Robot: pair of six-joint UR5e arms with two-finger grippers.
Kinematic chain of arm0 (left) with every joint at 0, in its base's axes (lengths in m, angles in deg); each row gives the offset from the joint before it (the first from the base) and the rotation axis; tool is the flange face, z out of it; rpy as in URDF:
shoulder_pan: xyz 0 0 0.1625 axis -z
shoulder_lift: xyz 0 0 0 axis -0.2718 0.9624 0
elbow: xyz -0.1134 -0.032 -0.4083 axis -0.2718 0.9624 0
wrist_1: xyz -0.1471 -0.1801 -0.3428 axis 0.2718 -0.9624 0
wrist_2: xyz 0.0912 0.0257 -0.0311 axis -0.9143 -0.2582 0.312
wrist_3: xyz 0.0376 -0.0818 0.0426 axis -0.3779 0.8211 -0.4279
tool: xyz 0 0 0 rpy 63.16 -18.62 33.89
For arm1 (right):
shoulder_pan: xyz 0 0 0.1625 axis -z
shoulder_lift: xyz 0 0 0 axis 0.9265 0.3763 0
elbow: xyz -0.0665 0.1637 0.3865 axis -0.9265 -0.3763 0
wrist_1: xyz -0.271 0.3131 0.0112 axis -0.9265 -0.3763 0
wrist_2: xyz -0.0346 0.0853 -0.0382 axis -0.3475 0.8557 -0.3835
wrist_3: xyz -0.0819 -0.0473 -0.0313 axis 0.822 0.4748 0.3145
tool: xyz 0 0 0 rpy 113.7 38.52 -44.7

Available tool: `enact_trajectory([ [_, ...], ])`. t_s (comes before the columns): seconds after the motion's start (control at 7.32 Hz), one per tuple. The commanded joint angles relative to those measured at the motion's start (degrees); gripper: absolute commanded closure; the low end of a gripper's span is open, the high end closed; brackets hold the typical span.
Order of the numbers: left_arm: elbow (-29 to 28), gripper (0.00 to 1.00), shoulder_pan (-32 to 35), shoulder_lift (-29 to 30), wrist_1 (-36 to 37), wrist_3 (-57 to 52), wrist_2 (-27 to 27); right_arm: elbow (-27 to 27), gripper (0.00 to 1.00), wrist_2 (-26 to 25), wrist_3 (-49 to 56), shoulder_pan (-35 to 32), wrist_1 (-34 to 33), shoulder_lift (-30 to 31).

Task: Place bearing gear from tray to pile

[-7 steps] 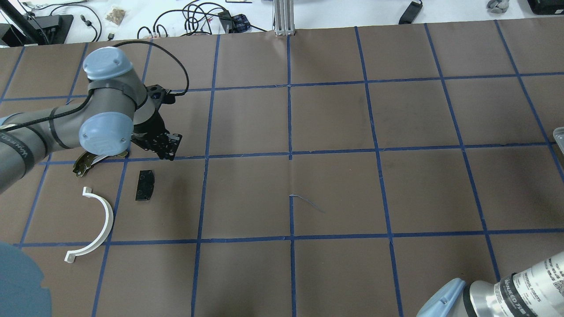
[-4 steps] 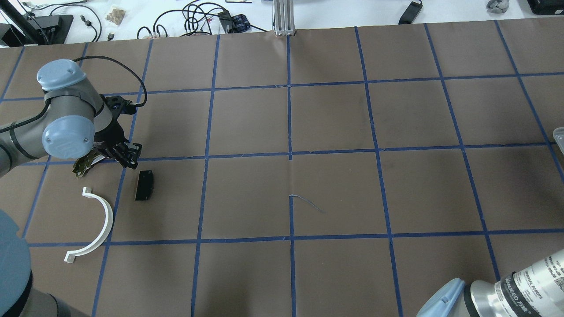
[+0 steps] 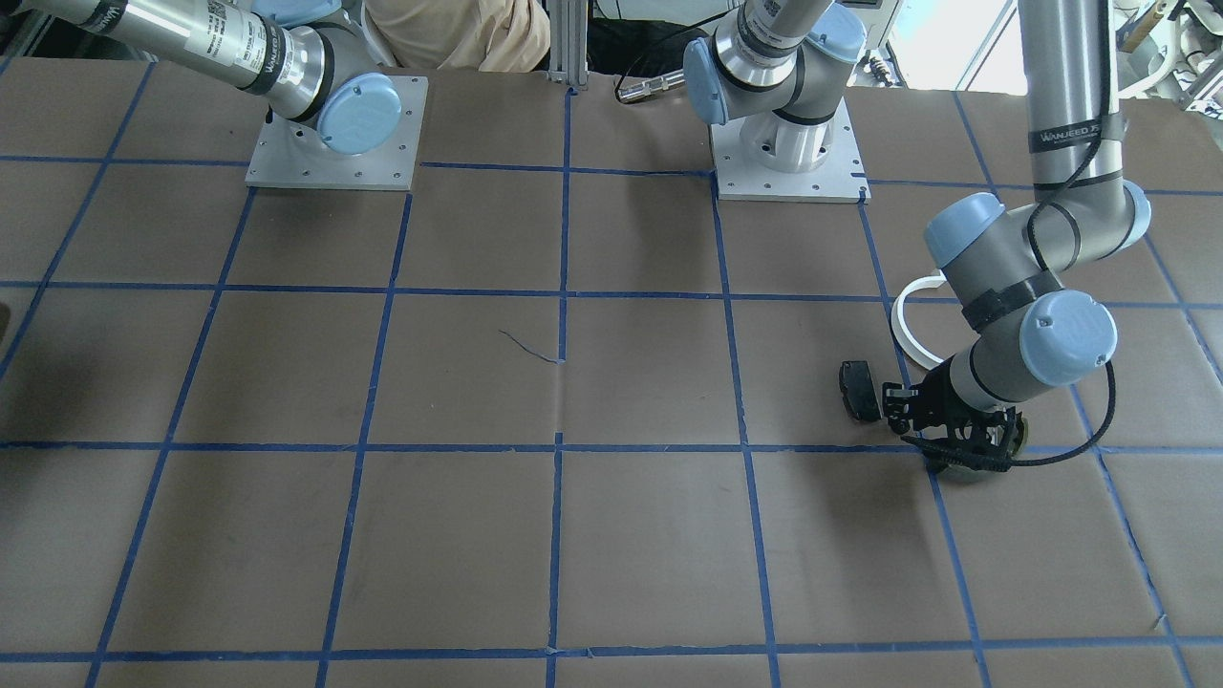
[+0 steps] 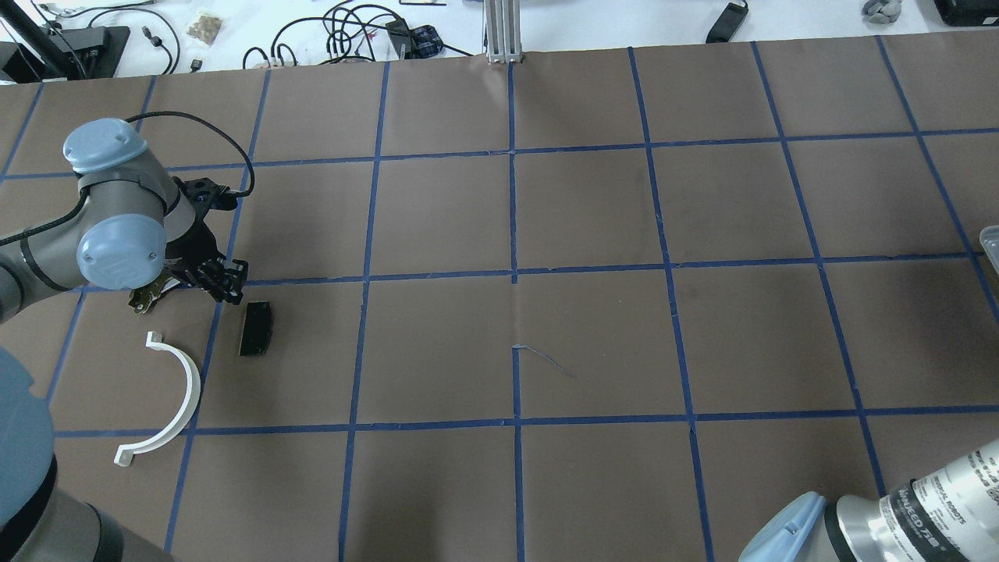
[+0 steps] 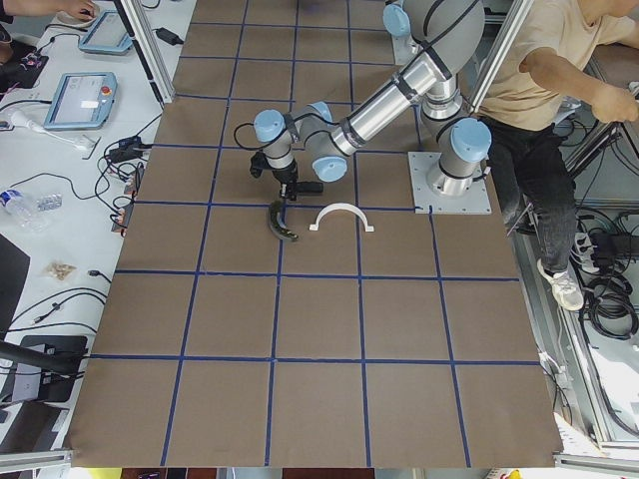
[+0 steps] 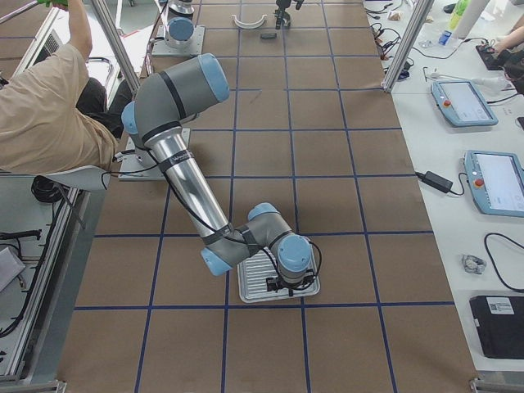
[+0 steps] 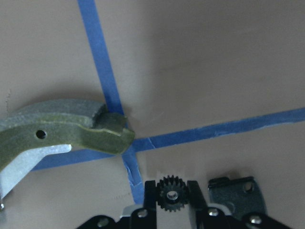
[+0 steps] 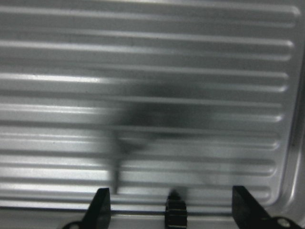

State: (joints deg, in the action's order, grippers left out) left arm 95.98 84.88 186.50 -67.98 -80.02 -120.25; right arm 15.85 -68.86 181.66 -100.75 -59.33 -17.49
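My left gripper (image 7: 172, 202) is shut on a small black toothed bearing gear (image 7: 172, 193), held low over a blue tape crossing. The pile lies around it: an olive-green brake shoe (image 7: 66, 136) to one side and a small black plate (image 7: 236, 193) to the other. In the overhead view the left gripper (image 4: 222, 281) is between the brake shoe (image 4: 148, 297) and the black plate (image 4: 256, 328), with the white half-ring (image 4: 175, 390) nearer me. My right gripper (image 8: 171, 210) is open over the ribbed metal tray (image 8: 152, 95).
The tray (image 6: 254, 278) sits at the table's right end under my right arm (image 4: 897, 507). A small dark ridged piece shows between the right fingers; I cannot tell what it is. A person sits behind the robot base. Cables lie beyond the far table edge.
My left arm has moved left and down with the gear, from beyond the black plate to between the brake shoe and the plate. In the last half second it barely moved.
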Motion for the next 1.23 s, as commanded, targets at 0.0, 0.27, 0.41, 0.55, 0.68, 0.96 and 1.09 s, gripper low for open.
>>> enact_trajectory([
  [0.0,-0.58,0.00,-0.03,-0.44,-0.03,-0.21,1.82,-0.11,0.09,-0.01,0.05,0.25,-0.09,-0.22],
  [0.27,-2.68,0.00,1.72,-4.12,-4.57,0.92,2.77,-0.11,0.10,-0.44,-0.56,0.34,-0.27,-0.22],
  [0.41,-6.69,0.00,3.30,-7.10,-11.48,1.28,6.87,-0.03,0.12,-0.45,-0.57,0.34,-0.44,-0.31],
  [0.55,-12.30,0.00,5.83,-9.56,-21.55,3.98,7.52,0.06,0.16,-0.45,-0.57,0.34,-0.44,-0.31],
  [0.68,-18.45,0.00,8.04,-12.02,-30.62,7.48,7.61,0.06,0.23,-0.45,-0.65,0.34,-2.01,-0.31],
  [0.96,-23.69,0.01,8.93,-17.30,-40.89,14.69,7.27,0.59,0.31,-0.97,-0.65,0.34,-3.43,-0.48],
  [1.09,-22.57,0.01,9.63,-18.71,-40.82,17.68,7.78,0.76,0.40,-0.89,-0.74,0.34,-3.52,-0.48],
])
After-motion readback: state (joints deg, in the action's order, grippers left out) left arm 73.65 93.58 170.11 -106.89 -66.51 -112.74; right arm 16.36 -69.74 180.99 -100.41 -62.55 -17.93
